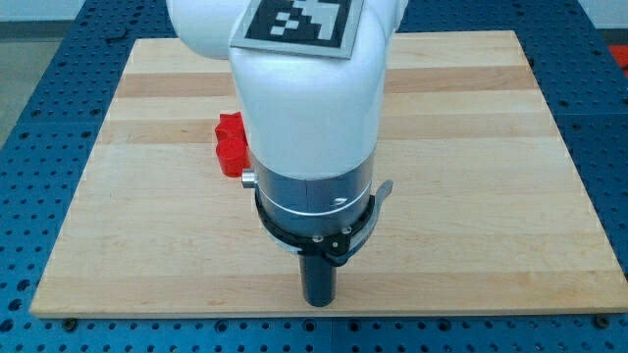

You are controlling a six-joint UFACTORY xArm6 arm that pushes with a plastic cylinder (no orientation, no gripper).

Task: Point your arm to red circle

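A red block lies on the wooden board, left of centre, partly hidden behind the white arm. Its shape is round where it shows, and I take it to be the circle. Another red block, star-shaped, shows just behind it. My tip is the lower end of the dark rod, near the board's bottom edge at the centre. It stands well below and to the right of the round red block, apart from it.
The white arm with a black-and-white marker on top covers the board's centre. The board rests on a blue perforated table.
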